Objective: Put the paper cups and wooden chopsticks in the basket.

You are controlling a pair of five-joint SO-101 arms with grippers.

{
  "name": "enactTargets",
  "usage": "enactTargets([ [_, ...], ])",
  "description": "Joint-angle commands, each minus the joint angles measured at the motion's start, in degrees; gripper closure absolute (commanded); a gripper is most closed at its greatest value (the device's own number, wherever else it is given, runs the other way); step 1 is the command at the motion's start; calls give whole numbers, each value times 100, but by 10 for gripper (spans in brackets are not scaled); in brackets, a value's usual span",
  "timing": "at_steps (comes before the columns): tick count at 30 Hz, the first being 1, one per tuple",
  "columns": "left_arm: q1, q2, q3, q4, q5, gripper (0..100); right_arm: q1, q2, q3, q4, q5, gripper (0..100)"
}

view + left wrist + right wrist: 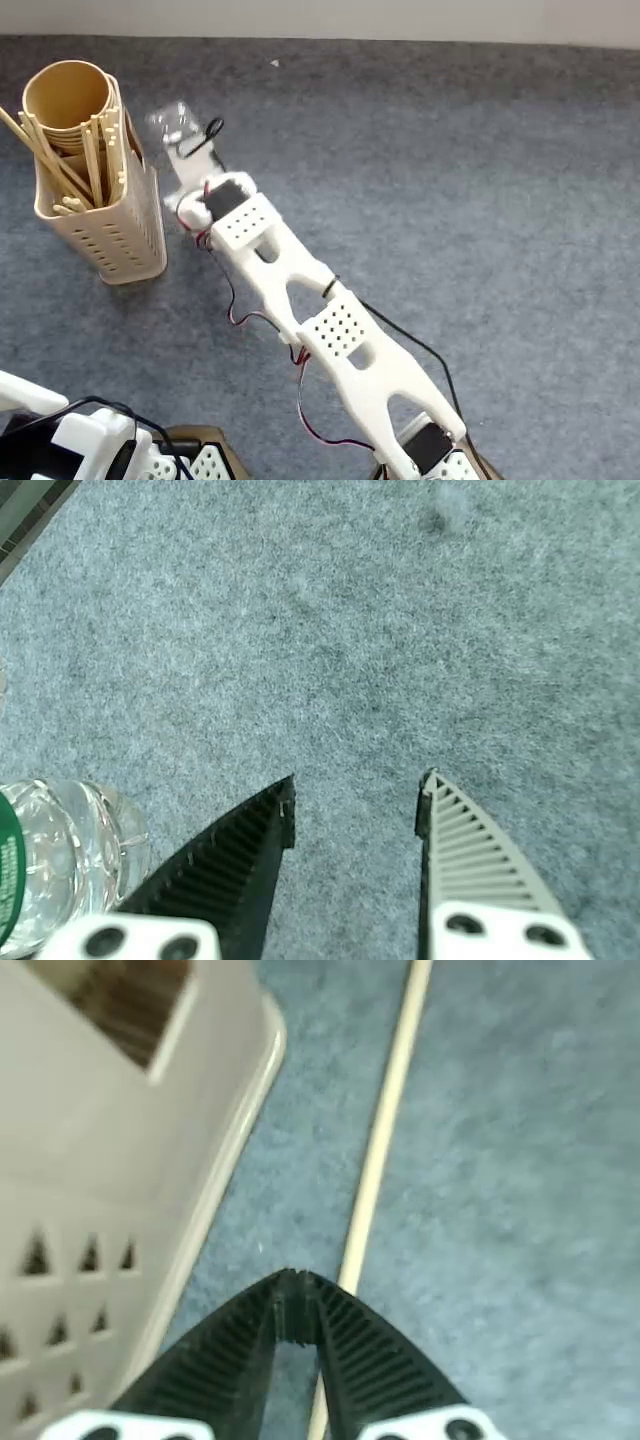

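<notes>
left gripper [355,790]: part open, holding nothing, over carpet beside a water bottle [50,850].
right gripper [298,1280]: tips together; loose chopstick [385,1130] runs under it, and we can't tell if it's gripped.
basket [120,240]: upright beside the right gripper, with paper cups [65,95] and chopsticks [95,165] inside.

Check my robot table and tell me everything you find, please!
Surface: grey carpet.
Job's things: basket upright, holding paper cups and chopsticks; one loose chopstick on the carpet beside the basket.
Clutter: clear bottle beside the left tool.
Grippers: left tool open above carpet; right tool shut, close to the loose chopstick and basket.
Cables: red and black wires hanging along the right arm.
Surroundings: pale wall strip past the carpet's far edge.
</notes>
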Motion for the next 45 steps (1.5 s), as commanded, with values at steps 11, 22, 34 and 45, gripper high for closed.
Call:
enactTargets([
  [11,-22,-92,-22,26,-26,793,180,-110,-215,84,-18,991],
  [22,-22,-92,-22,26,-26,793,171,-110,576,-127,-18,796],
  [34,-31,-92,-22,26,-26,793,-268,725,462,-110,-26,995],
  [45,-31,-92,-31,26,-26,793,119,637,-2378,1007,-677,995],
])
